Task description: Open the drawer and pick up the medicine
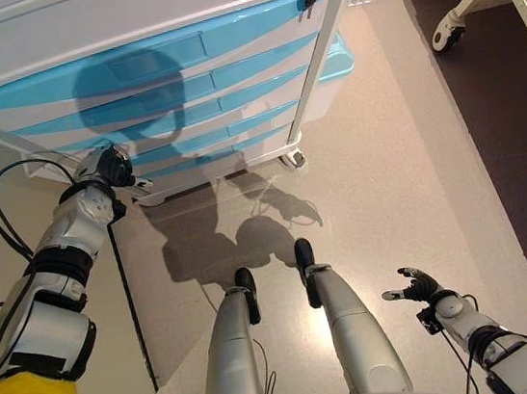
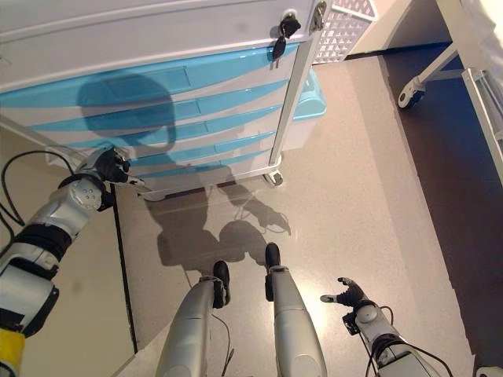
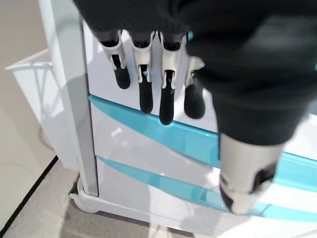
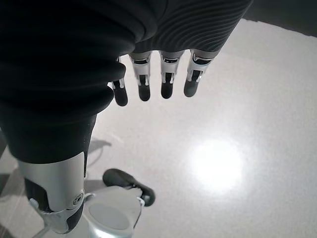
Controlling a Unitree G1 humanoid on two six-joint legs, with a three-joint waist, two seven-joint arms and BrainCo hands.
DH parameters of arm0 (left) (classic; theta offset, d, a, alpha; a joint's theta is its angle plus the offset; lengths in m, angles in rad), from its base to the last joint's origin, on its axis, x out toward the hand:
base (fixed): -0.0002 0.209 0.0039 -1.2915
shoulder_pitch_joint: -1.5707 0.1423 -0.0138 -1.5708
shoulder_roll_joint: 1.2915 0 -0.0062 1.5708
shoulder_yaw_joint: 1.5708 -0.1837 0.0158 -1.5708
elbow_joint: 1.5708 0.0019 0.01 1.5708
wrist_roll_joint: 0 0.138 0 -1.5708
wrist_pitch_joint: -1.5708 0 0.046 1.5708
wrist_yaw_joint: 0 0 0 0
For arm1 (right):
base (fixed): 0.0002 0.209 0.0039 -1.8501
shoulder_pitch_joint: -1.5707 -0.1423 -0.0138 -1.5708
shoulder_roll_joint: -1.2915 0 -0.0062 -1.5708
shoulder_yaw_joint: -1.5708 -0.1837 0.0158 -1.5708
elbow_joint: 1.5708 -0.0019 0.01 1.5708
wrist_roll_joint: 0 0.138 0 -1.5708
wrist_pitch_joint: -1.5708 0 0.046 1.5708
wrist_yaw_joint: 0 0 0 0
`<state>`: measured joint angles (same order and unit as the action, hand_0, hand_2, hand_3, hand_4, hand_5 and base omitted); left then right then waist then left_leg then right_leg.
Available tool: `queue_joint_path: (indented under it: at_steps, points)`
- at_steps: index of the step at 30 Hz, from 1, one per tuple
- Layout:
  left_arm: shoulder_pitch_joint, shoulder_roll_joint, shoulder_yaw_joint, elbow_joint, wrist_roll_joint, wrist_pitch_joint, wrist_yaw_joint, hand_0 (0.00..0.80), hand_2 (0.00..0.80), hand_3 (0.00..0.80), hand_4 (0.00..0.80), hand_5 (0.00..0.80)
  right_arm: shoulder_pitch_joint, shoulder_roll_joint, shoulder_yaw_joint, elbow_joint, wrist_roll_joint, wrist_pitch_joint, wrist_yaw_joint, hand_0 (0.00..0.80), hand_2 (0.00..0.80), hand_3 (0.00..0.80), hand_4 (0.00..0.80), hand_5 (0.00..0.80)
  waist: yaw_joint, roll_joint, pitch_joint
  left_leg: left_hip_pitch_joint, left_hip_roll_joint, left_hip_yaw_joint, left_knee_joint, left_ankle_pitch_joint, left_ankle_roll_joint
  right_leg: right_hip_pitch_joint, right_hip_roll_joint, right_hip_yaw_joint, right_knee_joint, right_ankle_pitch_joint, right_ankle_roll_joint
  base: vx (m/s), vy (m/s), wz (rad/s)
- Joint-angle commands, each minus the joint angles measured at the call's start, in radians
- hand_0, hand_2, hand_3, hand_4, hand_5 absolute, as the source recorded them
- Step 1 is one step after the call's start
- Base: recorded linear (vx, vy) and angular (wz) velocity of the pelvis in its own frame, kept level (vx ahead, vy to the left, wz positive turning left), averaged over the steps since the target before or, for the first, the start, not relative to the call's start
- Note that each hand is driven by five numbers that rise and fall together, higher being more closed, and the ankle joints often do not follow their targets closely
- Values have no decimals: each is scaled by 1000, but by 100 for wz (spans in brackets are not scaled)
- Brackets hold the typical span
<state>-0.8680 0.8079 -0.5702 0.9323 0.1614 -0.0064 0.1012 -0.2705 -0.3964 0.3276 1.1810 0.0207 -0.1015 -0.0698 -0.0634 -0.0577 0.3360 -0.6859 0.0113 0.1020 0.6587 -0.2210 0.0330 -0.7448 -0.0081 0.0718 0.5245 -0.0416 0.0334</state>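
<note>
Before the robot, in the left eye view, a white medical cart with light-blue drawer fronts (image 1: pixel 180 82) is seen, all drawers closed, their long axes running across the view. The left hand (image 1: pixel 109 169) is raised at the lower left corner of the cart, beside the lowest drawers; the right hand (image 1: pixel 413 286) hangs low over the floor, well apart, so the left is clearly nearer. From the left wrist view, the fingers (image 3: pixel 167 96) are shown straight and relaxed, holding nothing, pointing toward a blue handle strip (image 3: pixel 163 131) just beyond them. From the right wrist view, the right hand's fingers (image 4: pixel 144 82) are loosely spread and empty. The medicine is not visible; presumably it is inside a drawer.
</note>
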Motion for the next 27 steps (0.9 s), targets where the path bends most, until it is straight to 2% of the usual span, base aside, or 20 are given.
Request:
queue_joint_path:
  at_steps: [1,2,3,4,5,7,8,10,12,15,17,18,21,23,26,27]
  points:
    - [-71,56,91,-46,-26,-10,74,0,0,0,0,0,50,-30,22,24,-1,2,-5,0,0,0,0,0,-5,33,-56,43,-52,30,-109,56,56,62,-3,10,-16,-17,-19,0,0,0]
    - [-52,50,93,-49,-20,-11,71,0,0,0,0,0,55,-29,23,23,-7,2,-5,0,0,0,0,0,-2,37,-56,58,-53,18,-101,25,50,77,0,10,-3,-48,-15,-88,-34,1]
    - [-19,36,109,-58,-16,-11,73,0,0,0,0,0,56,-27,22,28,-14,2,-6,0,0,0,0,0,-1,33,-56,52,-54,25,-119,60,55,73,-5,6,-22,-18,-19,82,-3,0]
    - [-17,36,109,-59,-16,-11,73,0,0,0,0,0,58,-27,22,28,-14,2,-6,0,0,0,0,0,1,38,-56,65,-54,15,-109,28,50,84,-1,8,-7,-48,-15,-91,-43,-1]
    - [41,10,144,-84,-29,-16,74,0,0,0,0,0,60,-23,15,28,-20,4,-6,0,0,0,0,0,3,32,-59,62,-57,21,-130,65,54,83,-6,0,-29,-16,-20,0,-38,-1]
    - [81,-8,175,-99,-39,-18,80,0,0,0,0,0,67,-19,12,28,-24,4,-6,0,0,0,0,0,6,32,-63,68,-58,18,-137,69,53,90,-8,-4,-34,-15,-21,-32,-56,0]
    - [172,-38,229,-182,-82,-32,81,0,0,0,0,0,75,-15,-2,24,-30,6,-8,0,0,0,0,0,16,31,-67,88,-63,6,-158,76,50,112,-10,-13,-49,-14,-22,22,-66,1]
    - [275,-79,288,-227,-121,-47,84,0,0,0,0,0,86,-10,-15,22,-40,7,-9,0,0,0,0,0,23,31,-72,116,-67,-4,-185,86,47,142,-13,-22,-69,-9,-21,41,-80,2]
    - [330,-100,307,-262,-116,-58,85,0,0,0,0,0,95,-9,-23,21,-46,7,-11,0,0,0,0,0,28,31,-77,139,-70,-11,-209,92,44,165,-14,-27,-87,-7,-20,62,-61,5]
    - [529,-203,379,-315,-121,-80,87,0,0,0,0,0,124,2,-60,37,-74,8,-19,0,0,0,0,0,47,35,-95,237,-76,-33,-302,124,31,270,-24,-49,-164,9,-11,121,-86,17]
    - [560,-221,386,-317,-121,-85,86,0,0,0,0,0,130,4,-66,40,-80,7,-20,0,0,0,0,0,49,36,-97,266,-78,-38,-328,132,29,299,-26,-55,-184,12,-8,100,-59,24]
    - [624,-271,407,-317,-137,-98,79,0,0,0,0,0,145,10,-78,49,-89,7,-23,0,0,0,0,0,55,39,-109,323,-82,-50,-383,152,23,356,-27,-67,-222,17,-3,132,-67,19]
    - [681,-298,431,-300,-156,-105,69,0,0,0,0,0,158,16,-89,51,-95,7,-25,0,0,0,0,0,59,42,-126,378,-82,-61,-445,178,16,408,-27,-80,-266,26,2,112,-65,20]
    - [746,-343,462,-245,-225,-118,38,0,0,0,0,0,178,24,-104,65,-105,8,-31,0,0,0,0,0,65,49,-157,459,-81,-74,-528,212,5,477,-22,-103,-323,32,7,120,-82,20]
    - [780,-376,475,-181,-278,-126,13,0,0,0,0,0,191,28,-115,68,-98,9,-31,0,0,0,0,0,66,52,-179,502,-78,-78,-573,231,-2,523,-18,-118,-363,36,9,76,-58,10]
    - [803,-401,481,-106,-306,-119,-17,0,0,0,0,0,202,32,-121,74,-95,10,-28,0,0,0,0,0,68,52,-206,534,-73,-78,-600,240,-7,561,-15,-127,-397,39,12,58,-38,14]
